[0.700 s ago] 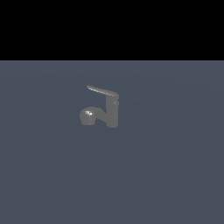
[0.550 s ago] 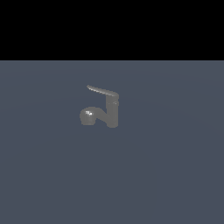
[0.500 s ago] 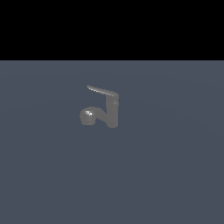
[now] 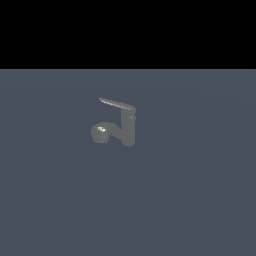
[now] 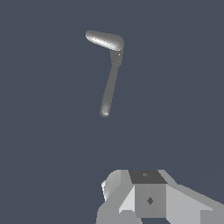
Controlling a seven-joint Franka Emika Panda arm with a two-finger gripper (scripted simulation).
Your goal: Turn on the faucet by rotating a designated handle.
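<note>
The faucet (image 4: 128,127) is a small dull-grey tap standing alone on the flat grey-blue floor. In the exterior view its handle (image 4: 117,104) is a thin blade running from the cylinder's top toward the exterior view's left, above the spout's rounded bulb (image 4: 101,133). The wrist view looks down on the faucet (image 5: 116,57): the handle (image 5: 105,40) shows as a broad pale blade, and the thin spout (image 5: 109,89) runs off at an angle. My gripper (image 5: 148,186) shows only as grey blocks at the picture's edge, well apart from the faucet. Its fingers are not distinct. It is absent from the exterior view.
A plain grey-blue floor (image 4: 190,200) spreads all round the faucet, with a black background beyond its far edge. No other object shows.
</note>
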